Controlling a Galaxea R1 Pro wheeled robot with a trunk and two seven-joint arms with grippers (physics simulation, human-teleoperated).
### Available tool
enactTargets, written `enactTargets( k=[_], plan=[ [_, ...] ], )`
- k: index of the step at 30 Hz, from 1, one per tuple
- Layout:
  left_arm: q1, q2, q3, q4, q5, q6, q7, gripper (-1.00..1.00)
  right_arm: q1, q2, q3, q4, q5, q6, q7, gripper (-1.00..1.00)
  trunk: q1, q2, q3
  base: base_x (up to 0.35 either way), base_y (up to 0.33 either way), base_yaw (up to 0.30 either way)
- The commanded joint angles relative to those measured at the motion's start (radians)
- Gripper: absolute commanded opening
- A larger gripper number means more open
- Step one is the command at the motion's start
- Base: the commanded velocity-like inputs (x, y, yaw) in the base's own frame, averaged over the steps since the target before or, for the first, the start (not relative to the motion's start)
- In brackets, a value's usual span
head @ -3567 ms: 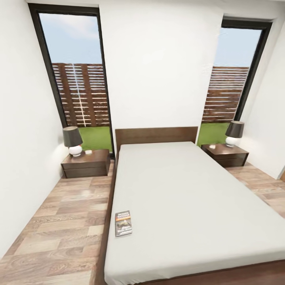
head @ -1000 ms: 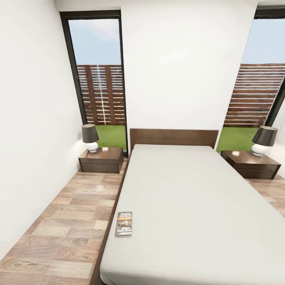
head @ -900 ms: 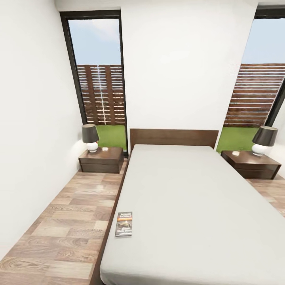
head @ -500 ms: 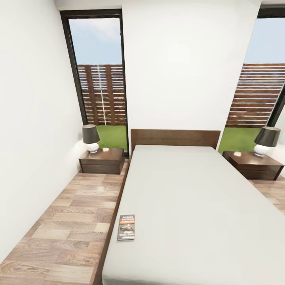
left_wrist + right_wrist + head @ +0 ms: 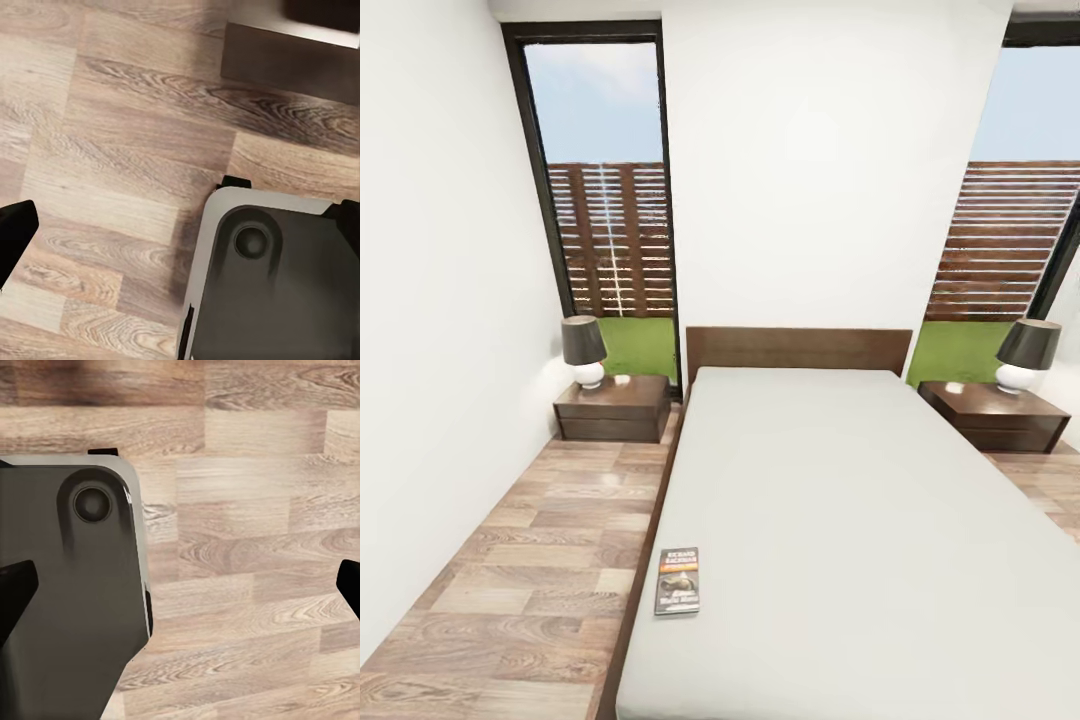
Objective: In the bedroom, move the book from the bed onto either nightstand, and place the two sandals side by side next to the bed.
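Observation:
The book point(image 5: 678, 581), dark with white lettering and an orange band, lies flat on the bed point(image 5: 840, 520) near the mattress's front left edge. A dark brown nightstand point(image 5: 612, 408) stands on the left of the headboard and another nightstand point(image 5: 993, 415) on the right. The two sandals are out of view. In the left wrist view my left gripper point(image 5: 180, 225) is open over the wood floor, holding nothing. My right gripper point(image 5: 181, 589) is also open above the floor, its black fingertips point(image 5: 15, 592) far apart.
Each nightstand carries a lamp point(image 5: 583, 350) with a dark shade, the other lamp point(image 5: 1027, 354) at the right. A strip of plank floor point(image 5: 530, 560) runs between the white left wall and the bed. My grey base point(image 5: 277, 285) shows under both wrists.
The whole picture has shifted because the camera moved and turned a little; the book now sits slightly lower in the frame. Nothing in the room has moved.

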Motion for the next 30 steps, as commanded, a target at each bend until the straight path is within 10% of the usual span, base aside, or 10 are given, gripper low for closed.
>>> enactTargets(
  k=[1,30],
  plan=[
    [-0.001,0.000,-0.009,0.000,0.006,-0.003,0.002,1.00,-0.001,0.000,0.000,0.001,-0.003,-0.004,-0.001,1.00,0.001,-0.002,-0.002,0.149,0.081,-0.016],
    [-0.001,0.000,-0.009,0.000,0.006,-0.003,0.003,1.00,-0.001,0.000,0.000,0.001,-0.003,-0.004,-0.001,1.00,0.001,-0.002,0.000,0.085,0.035,-0.048]
  ],
)
